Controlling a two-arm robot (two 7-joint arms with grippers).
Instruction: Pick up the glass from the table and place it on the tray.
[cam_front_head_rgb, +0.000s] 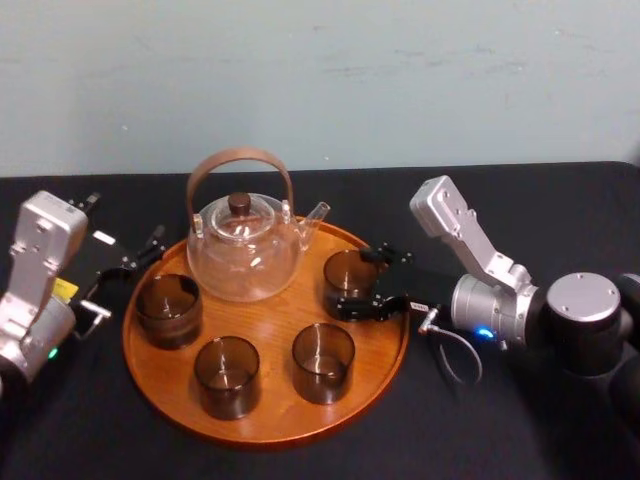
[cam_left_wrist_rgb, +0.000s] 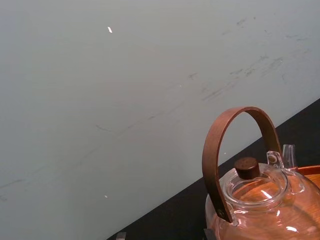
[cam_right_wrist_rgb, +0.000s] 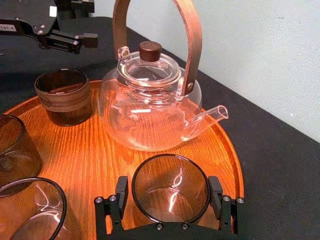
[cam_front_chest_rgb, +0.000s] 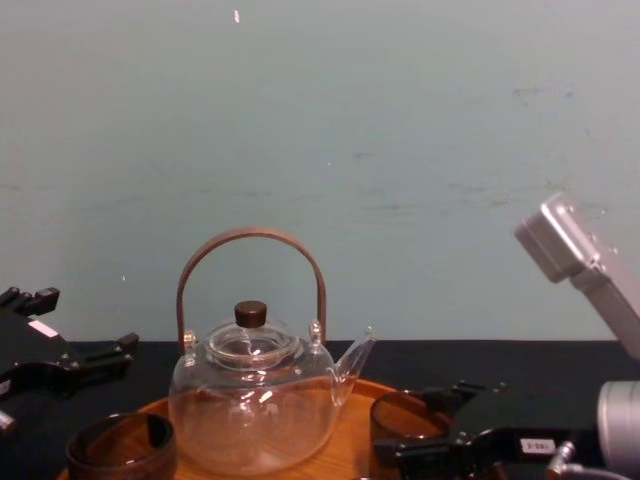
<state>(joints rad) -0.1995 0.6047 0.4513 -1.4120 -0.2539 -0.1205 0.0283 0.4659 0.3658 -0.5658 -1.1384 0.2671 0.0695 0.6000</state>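
The right gripper (cam_right_wrist_rgb: 168, 180) straddles the glass (cam_right_wrist_rgb: 170, 192) across its width at about mid-height. I cannot tell whether it is clamping or slack. The glass seems to stand on the tray (cam_front_head_rgb: 265, 335), centre right in the head view, just inside the rim and near the teapot (cam_front_head_rgb: 243, 250) spout. Three more glasses (cam_front_head_rgb: 227, 375) stand across the lower left of the tray. The left gripper (cam_front_chest_rgb: 85, 322), spread wide and empty, hangs over the counter (cam_front_head_rgb: 560, 200) at the frame's left edge. I judge the glass light, rigid, slick and breakable. It is best held across its smooth wall with gentle pressure, never by the thin rim.
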